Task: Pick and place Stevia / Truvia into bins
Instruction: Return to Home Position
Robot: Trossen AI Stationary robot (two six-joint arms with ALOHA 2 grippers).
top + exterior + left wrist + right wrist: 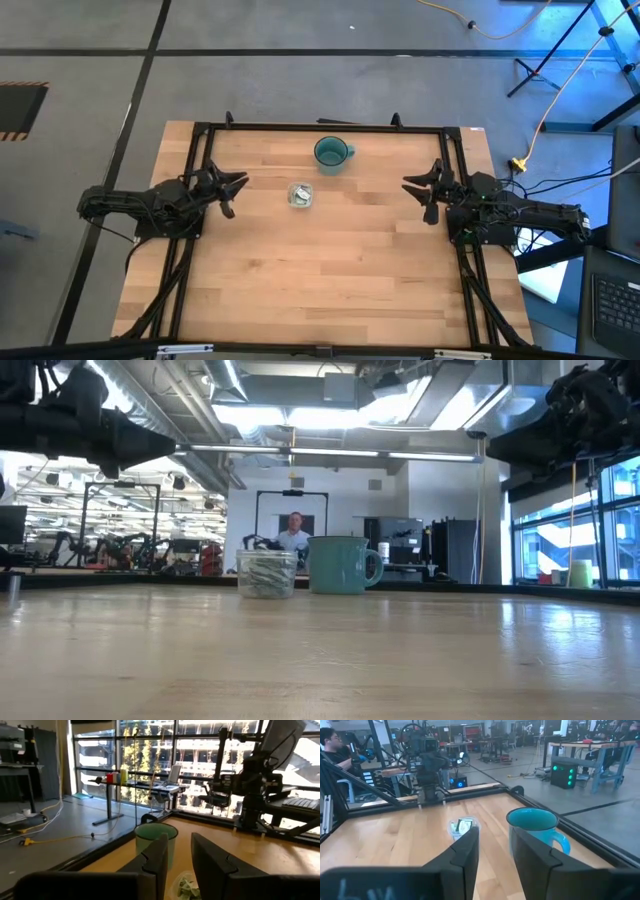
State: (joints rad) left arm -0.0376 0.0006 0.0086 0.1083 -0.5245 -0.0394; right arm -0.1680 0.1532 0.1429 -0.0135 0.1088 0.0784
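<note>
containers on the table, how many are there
2. The clear tub, holding sweetener packets, sits near the middle of the table; the teal mug stands apart from it, higher in the high view. No others show.

Legible text, brands, numbers: none.
Packets [464, 825] in tub [454, 834], centre of the right wrist frame: print too small to read.
Right gripper [493, 832], housing at lower left of the same frame: faint pale marks, unreadable.
Striped floor marking [22, 110], orange and black, left edge of the high frame: carries no words.
</note>
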